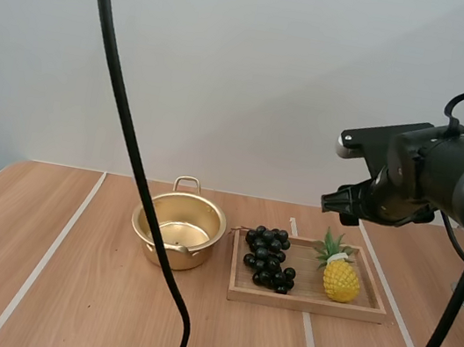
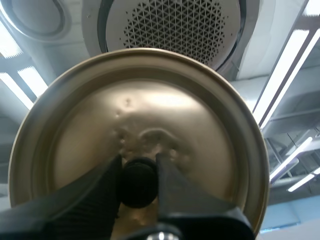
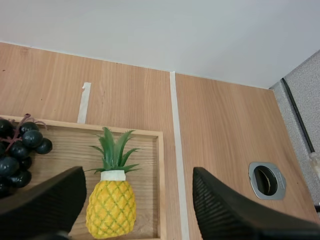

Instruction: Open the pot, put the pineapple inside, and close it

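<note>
The gold pot stands open and empty on the table, left of the wooden tray. A yellow pineapple with green leaves lies at the tray's right end, seen close below my right gripper, whose fingers stand wide apart above it. In the high view my right gripper hangs well above the tray. My left gripper is shut on the black knob of the gold lid and holds the lid up in the air.
A bunch of dark grapes lies on the tray's left half, beside the pineapple. A round metal grommet is set in the table to the right of the tray. Bare wooden table spreads left of the pot.
</note>
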Available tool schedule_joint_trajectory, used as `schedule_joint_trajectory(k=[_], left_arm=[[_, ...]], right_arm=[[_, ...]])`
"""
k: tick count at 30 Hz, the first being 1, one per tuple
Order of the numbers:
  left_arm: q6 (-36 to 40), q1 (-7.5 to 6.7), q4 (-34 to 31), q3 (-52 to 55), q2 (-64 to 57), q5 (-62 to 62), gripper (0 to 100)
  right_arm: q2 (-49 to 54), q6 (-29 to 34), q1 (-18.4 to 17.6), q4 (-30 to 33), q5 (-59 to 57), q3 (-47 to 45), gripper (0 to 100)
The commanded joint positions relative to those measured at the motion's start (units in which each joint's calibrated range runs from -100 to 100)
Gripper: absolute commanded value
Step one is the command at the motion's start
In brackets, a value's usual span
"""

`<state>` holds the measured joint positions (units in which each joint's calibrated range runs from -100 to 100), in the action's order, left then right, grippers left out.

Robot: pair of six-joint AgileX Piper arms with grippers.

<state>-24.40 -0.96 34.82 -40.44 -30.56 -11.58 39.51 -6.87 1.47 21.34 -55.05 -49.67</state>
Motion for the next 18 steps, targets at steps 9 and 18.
schedule_joint_trajectory(k=[9,18], left_arm=[[0.47,0.10,1.37,-3.46,-0.10,0.05,0],[0.01,0.10,-0.99,-3.46,-0.10,-4.49,0]], right_arm=[[0.69,0.19,0.22,0.07,5.08,0.59,100],[0.32,10.80,0.22,6.70,2.86,0.59,100]])
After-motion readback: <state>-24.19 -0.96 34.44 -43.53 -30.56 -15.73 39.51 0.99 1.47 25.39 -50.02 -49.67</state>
